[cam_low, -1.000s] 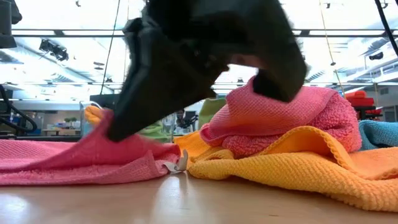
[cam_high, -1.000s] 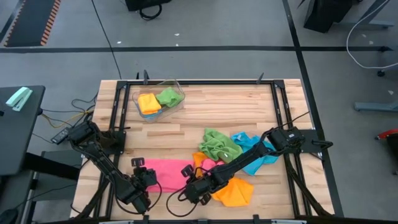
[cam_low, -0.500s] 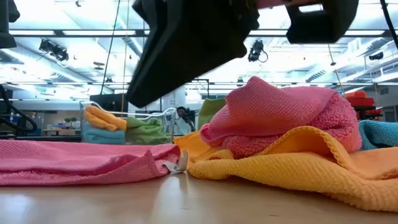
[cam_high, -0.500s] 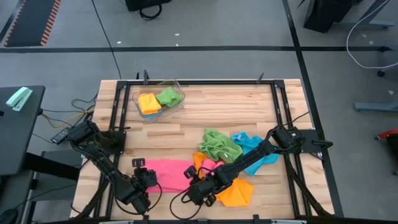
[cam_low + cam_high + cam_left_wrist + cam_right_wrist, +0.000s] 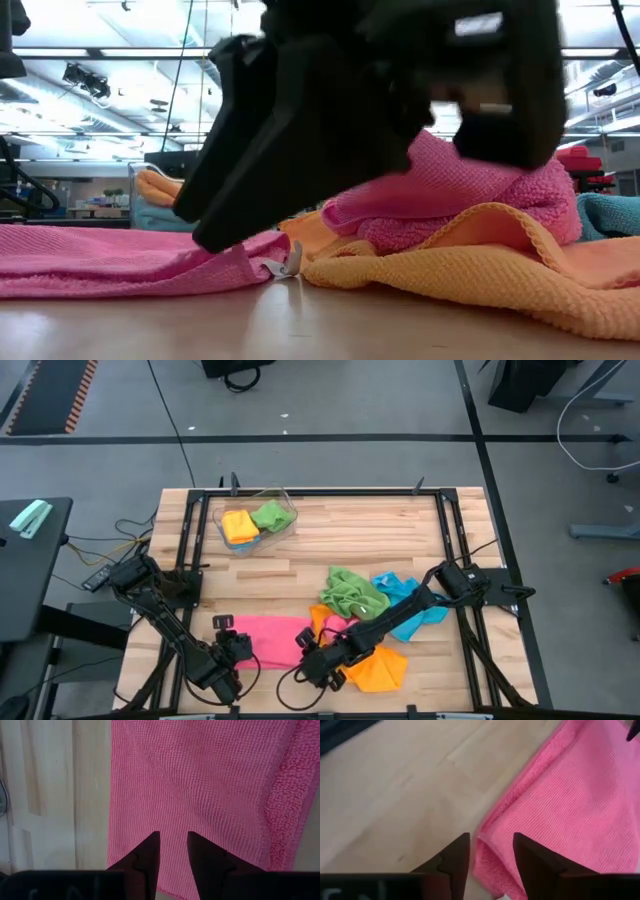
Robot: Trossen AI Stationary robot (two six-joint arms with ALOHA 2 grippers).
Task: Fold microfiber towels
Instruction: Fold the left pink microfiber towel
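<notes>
A pink microfiber towel (image 5: 268, 639) lies spread flat near the table's front edge. My left gripper (image 5: 243, 651) is at its left end, part open over the cloth (image 5: 173, 836). My right gripper (image 5: 308, 660) stands open at the towel's right end. Its two fingers straddle the towel's thick rolled edge (image 5: 491, 840), and one fingertip (image 5: 205, 235) sits low by the cloth. An orange towel (image 5: 381, 669) lies to the right with bunched pink cloth (image 5: 460, 185) on it. A green towel (image 5: 352, 593) and a blue towel (image 5: 408, 601) lie behind. My left gripper is over the pink towel near its left near corner (image 5: 172, 822), the fingers slanting down from the near side. Creases in the cloth run toward the narrow gap between the fingertips. The towel stays flat on the table. My right gripper: I cannot tell whether its fingers touch the towel's edge.
A clear bin (image 5: 284, 510) at the far left holds an orange-yellow towel (image 5: 238, 525) and a green towel (image 5: 270, 515). Bare wood shows across the far half of the table (image 5: 370, 530). Dark frame rails (image 5: 450, 530) run along the table's sides.
My right gripper had pink cloth drawn up at its fingertip, then rose off it and came back down to the towel's right end. The drawn-up cloth has dropped flat.
</notes>
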